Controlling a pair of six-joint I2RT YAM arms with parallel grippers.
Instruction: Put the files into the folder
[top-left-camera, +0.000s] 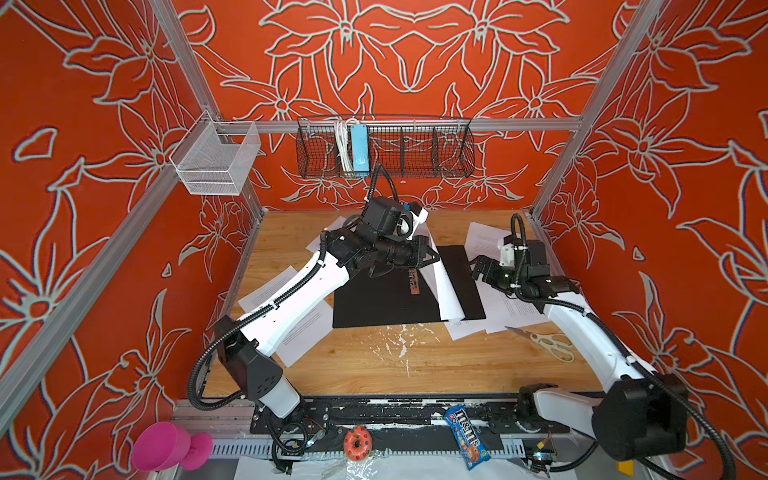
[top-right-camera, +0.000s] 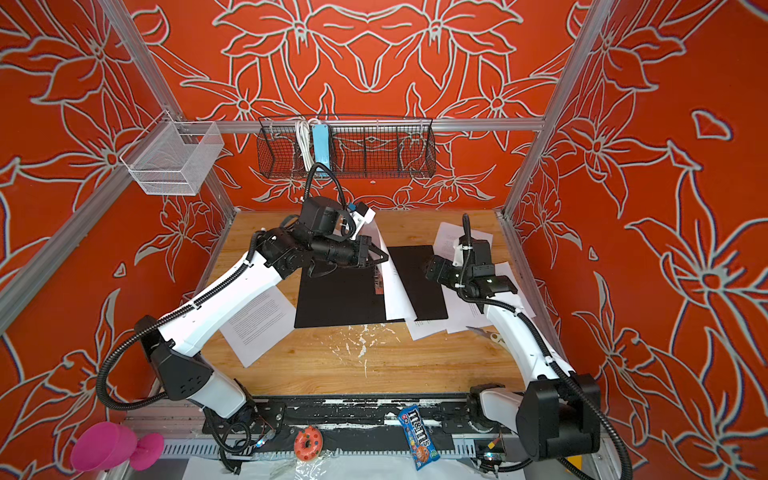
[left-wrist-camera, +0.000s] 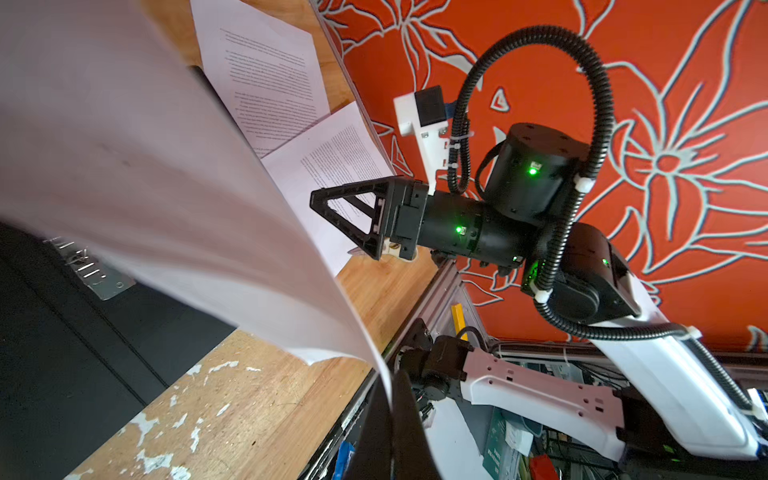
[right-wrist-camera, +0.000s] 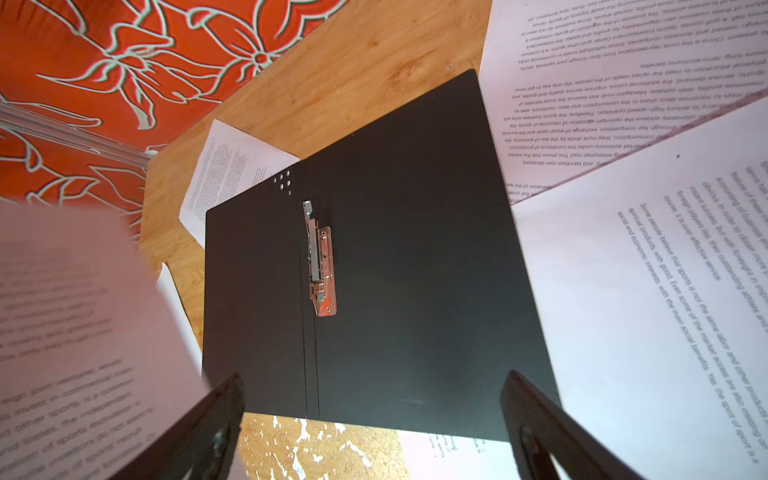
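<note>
A black wire basket on the back rail holds a light-blue power strip and white cable. The folder lies open in the middle of the tabletop, black inside up, metal clip at its spine. The left hand pinches one white sheet above it; the right hand, spread open, hovers over files near the right edge.

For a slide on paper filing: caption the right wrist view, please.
Open right hand faces the open black-lined folder, clip bare, printed sheets scattered around it.
</note>
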